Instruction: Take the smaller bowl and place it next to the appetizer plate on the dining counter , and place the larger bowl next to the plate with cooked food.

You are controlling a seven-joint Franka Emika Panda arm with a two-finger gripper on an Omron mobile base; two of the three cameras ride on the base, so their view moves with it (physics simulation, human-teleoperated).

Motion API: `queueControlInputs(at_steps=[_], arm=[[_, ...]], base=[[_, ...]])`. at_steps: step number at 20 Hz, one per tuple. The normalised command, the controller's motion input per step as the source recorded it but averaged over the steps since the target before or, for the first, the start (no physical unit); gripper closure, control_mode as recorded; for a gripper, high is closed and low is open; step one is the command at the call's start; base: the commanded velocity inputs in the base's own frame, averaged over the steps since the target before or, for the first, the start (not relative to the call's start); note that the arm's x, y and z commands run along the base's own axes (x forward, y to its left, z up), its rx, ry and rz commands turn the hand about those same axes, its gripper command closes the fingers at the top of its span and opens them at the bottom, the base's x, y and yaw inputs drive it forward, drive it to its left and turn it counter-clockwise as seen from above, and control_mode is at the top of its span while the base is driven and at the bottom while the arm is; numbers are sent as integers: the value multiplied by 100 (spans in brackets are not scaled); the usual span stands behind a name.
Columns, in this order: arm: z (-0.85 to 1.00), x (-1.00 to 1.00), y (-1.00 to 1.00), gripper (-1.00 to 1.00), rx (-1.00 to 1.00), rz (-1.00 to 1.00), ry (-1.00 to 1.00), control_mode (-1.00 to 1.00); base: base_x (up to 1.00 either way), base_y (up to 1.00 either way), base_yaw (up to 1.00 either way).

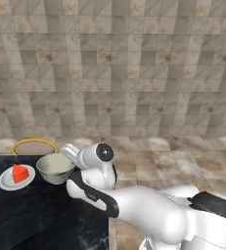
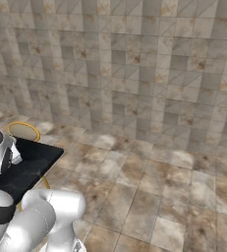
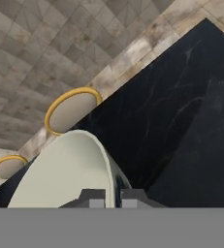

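Surface: the dining counter [image 1: 41, 215], black marble with white veins, ending just short of beige floor tiles
Room: mottled grey-brown tiled wall behind; gold-framed stool [image 1: 34, 146] tucked at the far edge
Smaller bowl [image 1: 55, 168]: upright over the slab, just right of the appetizer plate [image 1: 16, 177] with its red wedge
Gripper [image 3: 112, 197]: fingertips pinching the bowl's rim, one each side
Writing: nothing readable

Mottled grey-brown tiled wall [image 1: 114, 63], beige stone floor [image 2: 154, 187] — gold-rimmed stool [image 1: 34, 146].
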Motion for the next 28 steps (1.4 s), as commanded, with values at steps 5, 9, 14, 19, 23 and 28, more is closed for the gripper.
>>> queueControlInputs(at_steps=[5,9,14,19,23,28], arm=[[-24,48,0,100,0,0,-3,-100],[-38,31,6,100,0,0,-7,-100],[-38,29,35,100,0,0,-8,-100],[-3,37,39,100,1,1,-14,-100],[-23,14,28,100,0,1,-5,-100],[-22,0,44,100,0,2,0,-100]], base=[[0,0,0],[0,0,0],[0,0,0],[0,0,0],[0,0,0],[0,0,0]])
